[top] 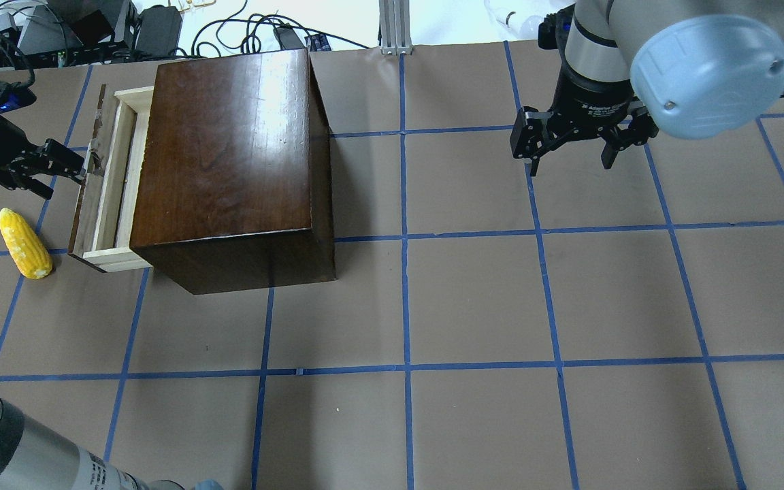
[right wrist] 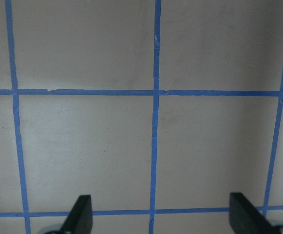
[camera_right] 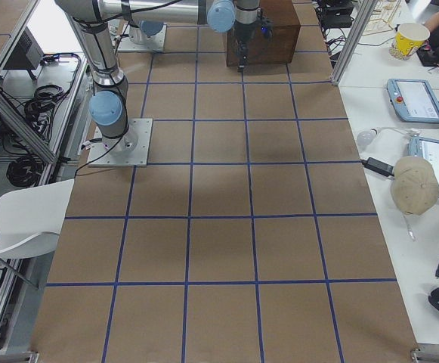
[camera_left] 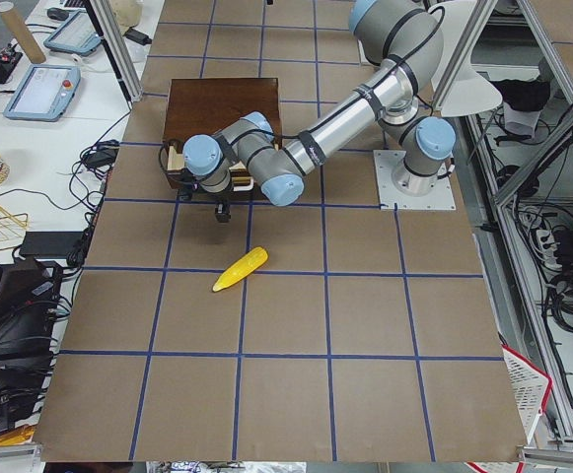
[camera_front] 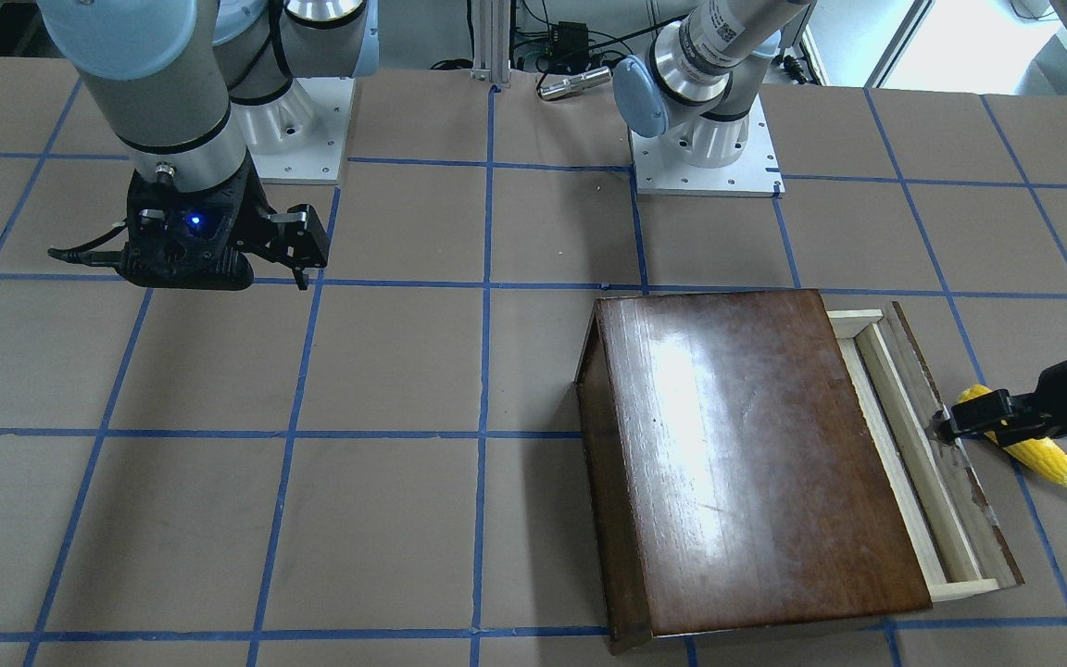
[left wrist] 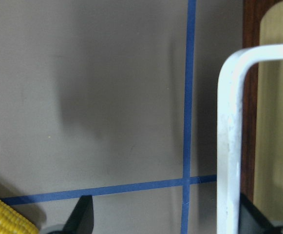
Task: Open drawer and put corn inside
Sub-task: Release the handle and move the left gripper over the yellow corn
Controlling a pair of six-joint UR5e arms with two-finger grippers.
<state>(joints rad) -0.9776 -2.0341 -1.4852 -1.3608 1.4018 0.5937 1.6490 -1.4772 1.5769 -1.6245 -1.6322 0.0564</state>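
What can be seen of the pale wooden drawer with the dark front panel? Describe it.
The drawer is a shallow pale-wood tray with a worn dark-brown front panel and a bent metal handle. It stands partly pulled out of the dark-brown cabinet, its visible inside empty. The open left gripper sits at the handle.

table (top: 474,299): brown, blue tape grid | off-table: cap (camera_right: 414,184), paper cup (camera_right: 409,39), white chair (camera_right: 30,219)

The left gripper (camera_front: 1013,445) masks the corn's (camera_front: 1048,459) middle; the wrist camera catches just its edge-clipped corner, and the drawer handle (left wrist: 227,146) is blurred.
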